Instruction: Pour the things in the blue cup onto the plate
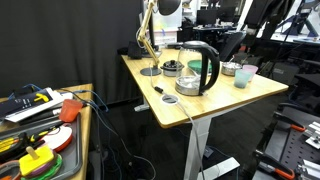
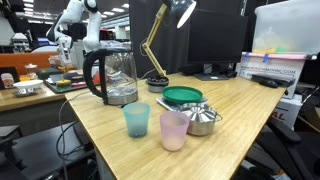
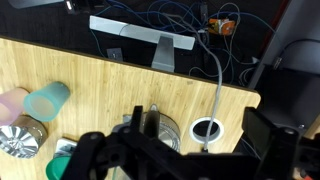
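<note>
The blue cup (image 2: 136,120) stands upright near the table's front edge, beside a pale pink cup (image 2: 174,130). It also shows in an exterior view (image 1: 243,75) and at the left of the wrist view (image 3: 45,100). The green plate (image 2: 182,96) lies behind the cups next to the kettle, and only its edge shows in the wrist view (image 3: 62,160). What is in the cup cannot be seen. My gripper (image 3: 190,160) is open and empty. It hangs high above the table off to the side of the kettle, well to the side of the cup. I can make it out in the first exterior view.
A glass kettle (image 2: 112,75) with a black handle stands mid-table. A metal bowl (image 2: 203,118) sits by the plate. A desk lamp (image 2: 157,45) stands behind. A cable runs through a white grommet (image 3: 207,130). A monitor and boxes (image 2: 270,65) are at the far side.
</note>
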